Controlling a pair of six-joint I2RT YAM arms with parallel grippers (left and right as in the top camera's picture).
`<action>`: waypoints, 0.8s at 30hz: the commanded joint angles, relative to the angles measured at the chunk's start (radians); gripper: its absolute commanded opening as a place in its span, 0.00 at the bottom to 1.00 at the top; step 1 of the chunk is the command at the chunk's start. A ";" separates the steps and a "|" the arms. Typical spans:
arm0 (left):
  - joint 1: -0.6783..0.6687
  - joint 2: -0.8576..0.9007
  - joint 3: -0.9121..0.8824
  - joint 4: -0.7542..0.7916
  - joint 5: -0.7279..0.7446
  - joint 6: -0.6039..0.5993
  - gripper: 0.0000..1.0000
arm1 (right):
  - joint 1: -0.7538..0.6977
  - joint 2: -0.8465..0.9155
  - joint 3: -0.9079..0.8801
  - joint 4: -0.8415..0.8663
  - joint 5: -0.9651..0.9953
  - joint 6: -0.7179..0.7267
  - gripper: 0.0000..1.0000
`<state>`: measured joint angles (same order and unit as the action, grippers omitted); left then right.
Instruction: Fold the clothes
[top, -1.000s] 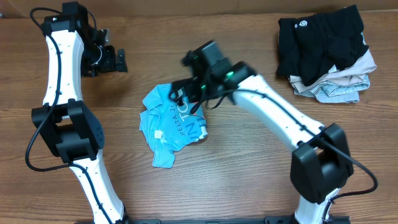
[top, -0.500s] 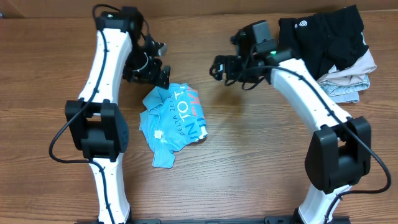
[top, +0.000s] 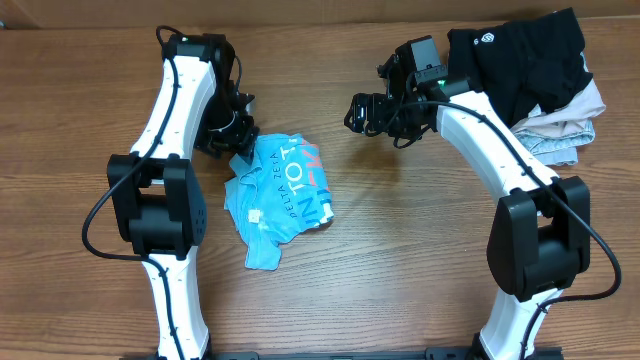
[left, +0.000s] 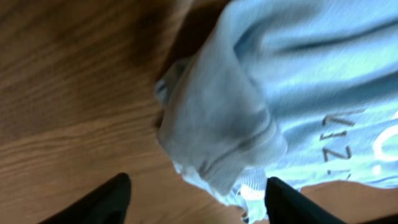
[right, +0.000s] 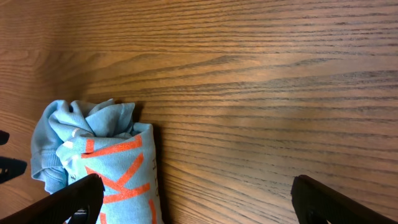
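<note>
**Two tools open, T-shirt bunched left of centre**

The light blue T-shirt lies crumpled on the tabletop, left of centre, with its orange-red and white lettering facing up. The left tool sits at the far-left edge of the T-shirt. In the left wrist view its fingers stand apart on either side of a bunched fold of fabric, and neither finger visibly presses the fold. The right tool hangs over bare wood, far and right of the T-shirt and apart from it. Its fingers are spread wide and hold nothing. A black garment lies on a folded beige and pale grey-blue pile at the far-right corner.
</note>
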<state>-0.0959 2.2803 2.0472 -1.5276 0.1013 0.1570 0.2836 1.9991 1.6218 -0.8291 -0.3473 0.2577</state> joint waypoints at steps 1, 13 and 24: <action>0.000 -0.005 -0.021 0.019 0.047 0.021 0.59 | 0.002 0.007 0.020 0.006 0.016 0.000 1.00; -0.005 -0.004 -0.177 0.116 0.049 0.023 0.25 | 0.002 0.007 0.020 0.007 0.018 -0.003 1.00; 0.035 -0.005 -0.097 0.151 -0.130 -0.052 0.04 | 0.002 0.007 0.020 0.005 0.022 -0.003 1.00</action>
<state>-0.0891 2.2803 1.8874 -1.3796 0.0719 0.1474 0.2840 2.0014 1.6218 -0.8295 -0.3328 0.2577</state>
